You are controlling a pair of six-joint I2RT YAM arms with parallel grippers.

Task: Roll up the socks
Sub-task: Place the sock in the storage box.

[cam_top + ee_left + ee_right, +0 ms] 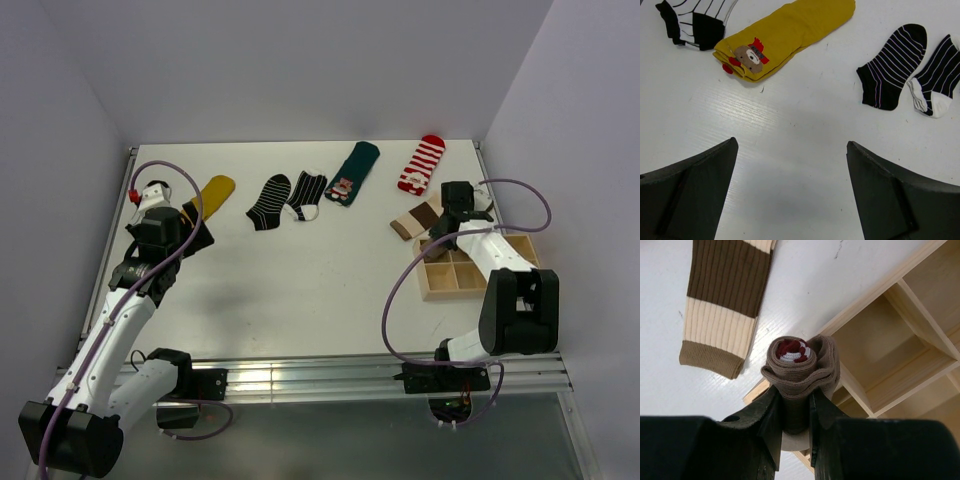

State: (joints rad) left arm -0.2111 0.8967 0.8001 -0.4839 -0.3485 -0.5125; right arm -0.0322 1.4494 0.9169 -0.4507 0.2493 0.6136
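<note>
Right wrist view gives the clearest look. The right gripper (795, 407) is pinched narrow on a rolled brown sock (799, 362), which has a red-and-white bit spiralled in the middle of the roll. The roll sticks out past the fingertips and sits right in front of the corner of a wooden divider tray (875, 295). Whether it actually touches the wood is hard to tell from that angle. Near it on the white table (815, 275) lies a cream sock with brown bands (725, 305), flat and unrolled, close to that same tray corner.

Left wrist view is a different story. The left gripper (790, 150) is spread wide with nothing between its fingers, hovering over bare tabletop. Ahead of it lies a yellow sock (785, 35) with a little bear face near one end. A black-and-white sock (692, 22) sits just beside that in the corner of the view. Off to the other side are a black striped sock (895, 65) with thin pale lines and, just beside it, a black sock with a white end (940, 75).

Top view adds a teal sock (355, 170) and a red-and-white striped sock (422, 163) toward the far edge, both lying flat. The two arms are well apart, one at each side of the table.
</note>
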